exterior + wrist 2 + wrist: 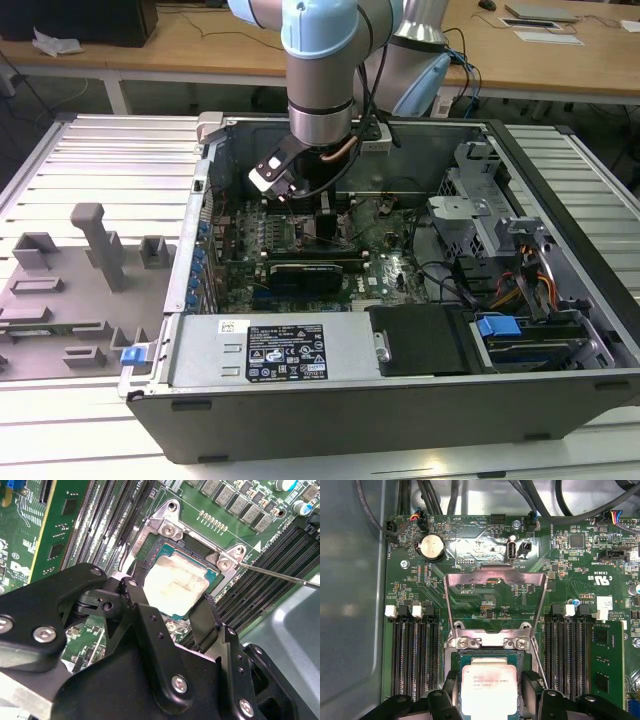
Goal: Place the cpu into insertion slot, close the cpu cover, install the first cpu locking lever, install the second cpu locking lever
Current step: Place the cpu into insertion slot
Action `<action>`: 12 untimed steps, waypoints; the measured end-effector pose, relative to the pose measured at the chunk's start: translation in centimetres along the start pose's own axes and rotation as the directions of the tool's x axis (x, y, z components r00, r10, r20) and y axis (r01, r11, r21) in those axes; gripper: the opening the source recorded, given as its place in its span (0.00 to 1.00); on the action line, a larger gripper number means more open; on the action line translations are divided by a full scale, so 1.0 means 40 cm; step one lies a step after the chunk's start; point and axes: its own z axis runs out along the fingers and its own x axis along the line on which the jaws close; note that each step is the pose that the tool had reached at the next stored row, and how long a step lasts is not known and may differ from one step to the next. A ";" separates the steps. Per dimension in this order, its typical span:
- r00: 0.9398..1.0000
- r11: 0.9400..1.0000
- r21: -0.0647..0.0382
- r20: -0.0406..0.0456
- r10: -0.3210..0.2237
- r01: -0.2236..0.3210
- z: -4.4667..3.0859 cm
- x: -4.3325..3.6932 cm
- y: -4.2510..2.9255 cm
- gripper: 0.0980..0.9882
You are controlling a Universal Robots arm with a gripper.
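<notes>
Gripper [168, 599] jaws open around the cpu [489, 686], at the insertion slot [487, 653]
Judged light, rigid and fragile: a thin flat chip with a smooth metal top and little edge to bear on, best held level by the side edges only. Full seating cannot be told. Beyond, the cpu cover [495, 577] stands raised on its hinge

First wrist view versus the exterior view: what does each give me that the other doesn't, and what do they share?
First wrist view: the cpu cover raised open, the pale-topped cpu beside its hinge, a coin cell battery. Exterior view: the whole computer case, the arm reaching into it, a grey fixture plate at the exterior view's left. Both: the green motherboard.
</notes>
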 end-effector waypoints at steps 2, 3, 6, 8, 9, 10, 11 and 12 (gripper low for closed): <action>1.000 1.000 0.000 0.000 0.000 0.000 0.000 0.000 0.000 0.58; 1.000 1.000 0.000 0.000 0.000 0.000 0.000 0.000 0.000 0.58; 1.000 1.000 0.000 0.000 0.000 0.000 0.000 0.000 0.000 0.58; 1.000 1.000 0.000 0.000 0.000 0.000 -0.001 0.000 0.000 0.58; 1.000 1.000 0.000 0.000 0.000 0.000 -0.002 0.000 0.000 0.58; 1.000 1.000 0.000 0.000 0.000 0.000 -0.002 0.000 0.000 0.58; 1.000 1.000 0.000 0.000 0.000 0.000 -0.002 0.000 0.000 0.58; 1.000 1.000 0.000 0.000 0.000 0.000 -0.002 0.000 0.000 0.58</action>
